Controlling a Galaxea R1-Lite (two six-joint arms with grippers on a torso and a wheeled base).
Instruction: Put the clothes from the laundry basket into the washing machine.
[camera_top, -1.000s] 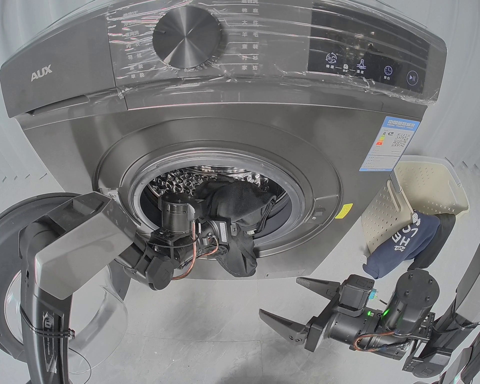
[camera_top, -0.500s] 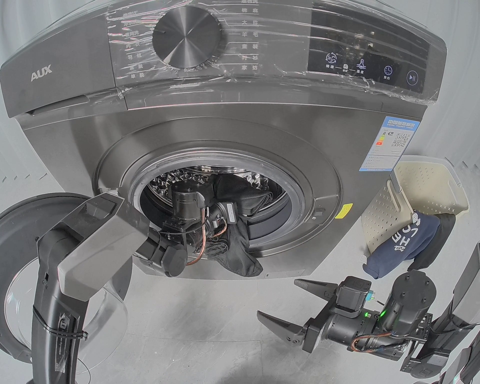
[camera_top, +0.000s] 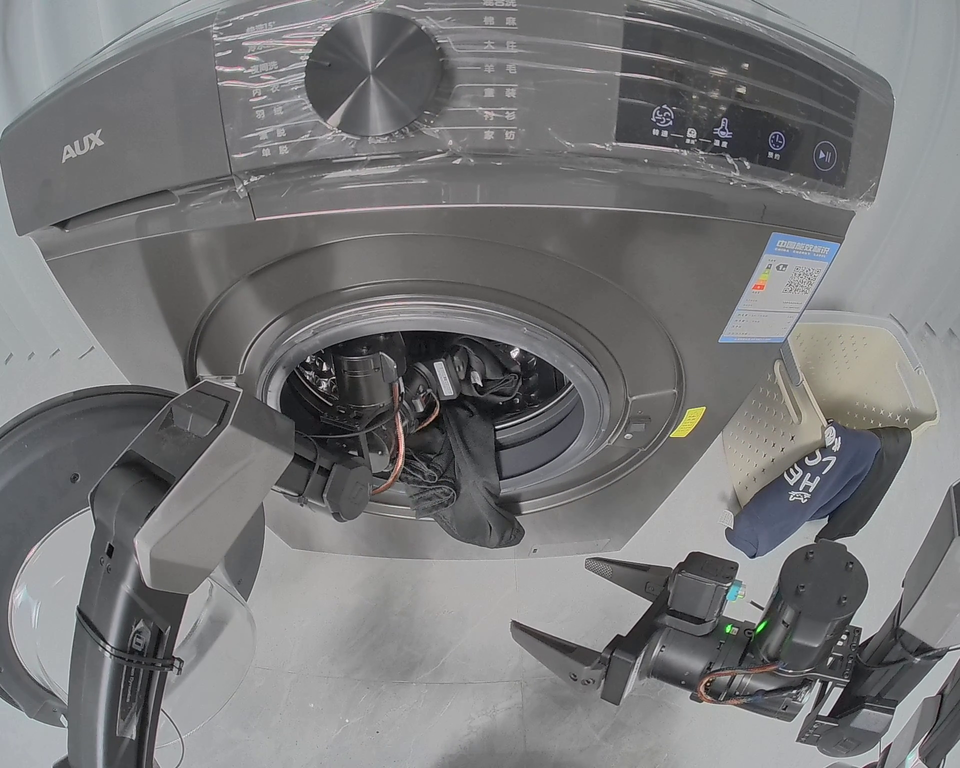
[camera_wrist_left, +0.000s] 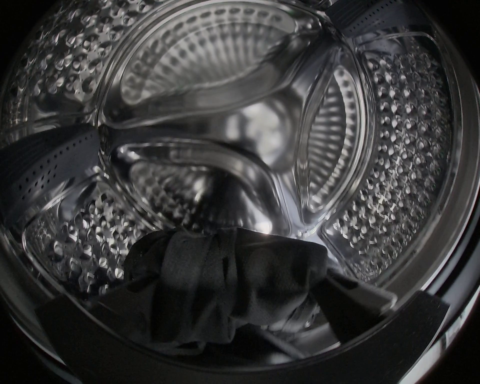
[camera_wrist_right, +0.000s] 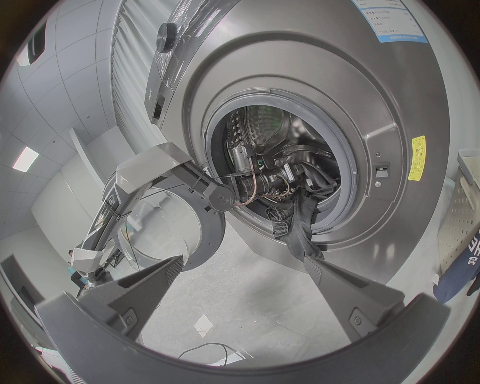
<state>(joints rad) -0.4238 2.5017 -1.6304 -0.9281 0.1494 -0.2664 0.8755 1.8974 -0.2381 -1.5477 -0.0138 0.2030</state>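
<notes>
Right, the left pincer (camera_wrist_left: 222, 285) is well inside the grey front-loading washing machine (camera_top: 450, 250), jaws spread wide, with a bunched black fabric garment (camera_wrist_left: 200, 300) lying between them. It is not clamped on the cloth, going by the left wrist view. Beyond that pincer is the dimpled steel drum (camera_wrist_left: 390, 150), whose back wall and ribs are well apart from the cloth. Behind the pincer, back along the arm, the rest of the garment trails out over the lip of the opening and hangs down the machine's front (a dark tongue of fabric, plain in the head view (camera_top: 470, 490)).

Outside the machine, the right pincer (camera_top: 552, 598) hovers low over the pale grey floor (camera_top: 400, 630). Its jaws are wide apart with nothing between them. Ahead of it and higher up is the machine's opening, and the hanging end of the garment is just past its fingertips in its own wrist view (camera_wrist_right: 300, 230). The round glass machine door (camera_top: 30, 480) is swung open, far off to this pincer's left.

To the right pincer's right and farther forward, a cream perforated plastic laundry basket (camera_top: 860, 370) leans beside the machine. A navy printed sweatshirt (camera_top: 810, 490) spills from its mouth, and a darker piece of cloth is tucked just behind it.
</notes>
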